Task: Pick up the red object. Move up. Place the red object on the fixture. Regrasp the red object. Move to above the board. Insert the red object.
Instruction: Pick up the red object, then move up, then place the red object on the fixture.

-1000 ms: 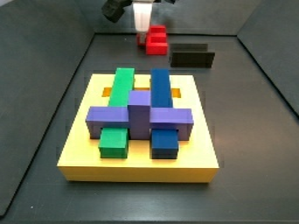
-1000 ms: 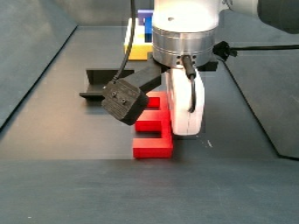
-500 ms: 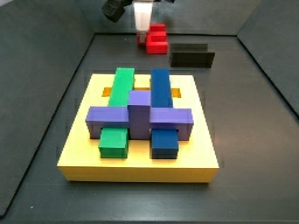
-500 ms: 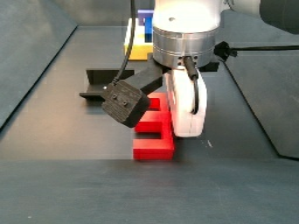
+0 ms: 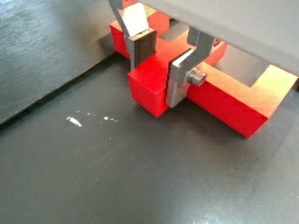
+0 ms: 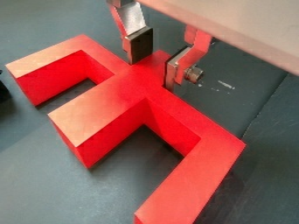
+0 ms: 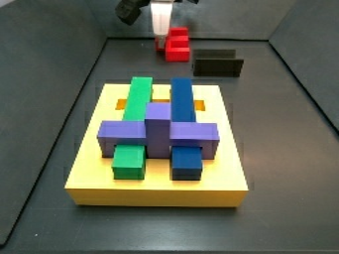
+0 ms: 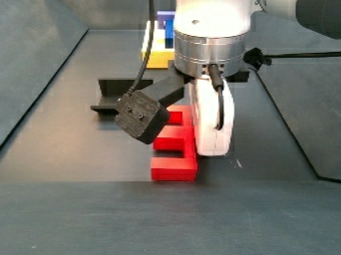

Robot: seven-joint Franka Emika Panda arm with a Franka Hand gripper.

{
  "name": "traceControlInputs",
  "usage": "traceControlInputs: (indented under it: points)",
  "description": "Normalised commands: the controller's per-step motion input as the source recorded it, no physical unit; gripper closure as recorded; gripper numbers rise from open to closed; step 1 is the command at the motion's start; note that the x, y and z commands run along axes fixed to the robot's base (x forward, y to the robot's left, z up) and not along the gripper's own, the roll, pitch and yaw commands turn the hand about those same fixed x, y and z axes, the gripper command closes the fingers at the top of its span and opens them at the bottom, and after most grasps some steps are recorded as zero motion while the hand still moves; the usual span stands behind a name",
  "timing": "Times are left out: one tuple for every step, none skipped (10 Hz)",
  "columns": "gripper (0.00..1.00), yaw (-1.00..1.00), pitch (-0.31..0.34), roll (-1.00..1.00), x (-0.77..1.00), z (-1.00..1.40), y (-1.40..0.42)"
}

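The red object (image 5: 152,87) lies flat on the dark floor and also shows in a side view (image 8: 173,159) and far back in a side view (image 7: 176,43). My gripper (image 5: 162,68) stands straight above it, and its two fingers are closed against the sides of a short red stub. In a wrist view (image 6: 159,61) the fingers sit at the crossbar's edge. The fixture (image 7: 217,65) stands just beside the red object; it also shows in a side view (image 8: 118,95). The board (image 7: 90,177) lies nearer, carrying green, blue and purple bars.
The gripper's white hand (image 8: 213,115) and a dark wrist camera (image 8: 136,115) hang low over the red object. Dark walls enclose the floor on the far side and both flanks (image 7: 79,69). A corner of the board (image 8: 156,45) shows behind the arm.
The gripper has held still over the red object. The red object, the fixture and the board have not moved.
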Motion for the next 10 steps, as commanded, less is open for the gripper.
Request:
traceControlInputs:
  points:
    - [1.00,0.00,0.000,0.00,0.00,0.00,0.00]
    - [1.00,0.00,0.000,0.00,0.00,0.00,0.00]
    - [1.00,0.00,0.000,0.00,0.00,0.83,0.00]
    - [1.00,0.04,0.016,-0.01,-0.02,0.80,-0.02]
    - [1.00,0.04,0.030,0.01,-0.05,0.67,-0.02]
    - [1.00,0.03,0.027,0.07,-0.02,0.29,-0.02]
    - [1.00,0.00,0.000,-0.02,0.00,0.00,0.00]
    - [1.00,0.00,-0.009,-0.04,0.00,-0.01,-0.03]
    - [1.00,0.00,-0.100,-0.13,0.00,-0.13,-0.05]
    - [1.00,0.14,0.000,-0.26,0.18,0.00,-0.07]
